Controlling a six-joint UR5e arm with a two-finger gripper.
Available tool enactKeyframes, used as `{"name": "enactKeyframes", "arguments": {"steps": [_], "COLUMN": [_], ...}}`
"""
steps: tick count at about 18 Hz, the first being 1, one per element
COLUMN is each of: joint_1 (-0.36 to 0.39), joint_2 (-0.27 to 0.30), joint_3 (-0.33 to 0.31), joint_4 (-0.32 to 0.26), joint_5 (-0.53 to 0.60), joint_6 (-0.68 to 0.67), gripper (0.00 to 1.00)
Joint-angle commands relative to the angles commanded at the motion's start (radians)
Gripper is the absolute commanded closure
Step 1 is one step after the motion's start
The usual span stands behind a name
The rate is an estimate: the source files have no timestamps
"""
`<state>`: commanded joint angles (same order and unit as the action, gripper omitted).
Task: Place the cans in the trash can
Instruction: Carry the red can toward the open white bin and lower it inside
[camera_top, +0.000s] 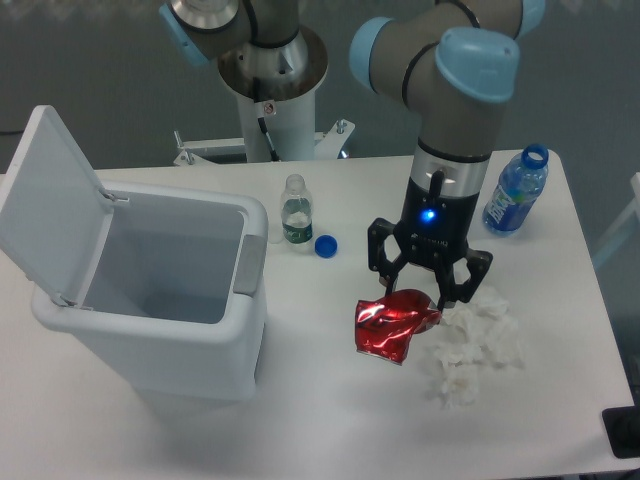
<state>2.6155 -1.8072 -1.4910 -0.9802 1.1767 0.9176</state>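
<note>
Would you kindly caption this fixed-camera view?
Gripper closing around crushed red can beside tissue wad; white bin open.

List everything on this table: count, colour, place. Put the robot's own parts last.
Trash can: one, white with a grey front latch, left side of the table, lid swung open to the left.
Crushed can: one, shiny red, centre of the table, between the claw's fingers.
Tissue wad: one, white, just right of the can.
Small bottle: one, clear with a green label, no cap, standing behind the bin's right corner.
Bottle cap: one, blue, lying right of the small bottle.
Large bottle: one, clear with a blue label, capped, far right.
Table: one, white.
Arm: one, grey with light blue joint caps, reaching down from the back.
Claw: one, black, shut on the crushed can.
</note>
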Motion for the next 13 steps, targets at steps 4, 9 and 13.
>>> {"name": "enactKeyframes", "arguments": {"steps": [4,9,13], "joint_1": [-0.021,-0.107,-0.163], "joint_2": [0.069,0.118,0.164], "joint_3": [-0.009,-0.017,-0.034], "joint_4": [0.0,-0.014,-0.037], "joint_5": [-0.035,-0.028,-0.031], "joint_6": [-0.089,-0.135,-0.155], "gripper": [0.45,0.45,0.45]}}
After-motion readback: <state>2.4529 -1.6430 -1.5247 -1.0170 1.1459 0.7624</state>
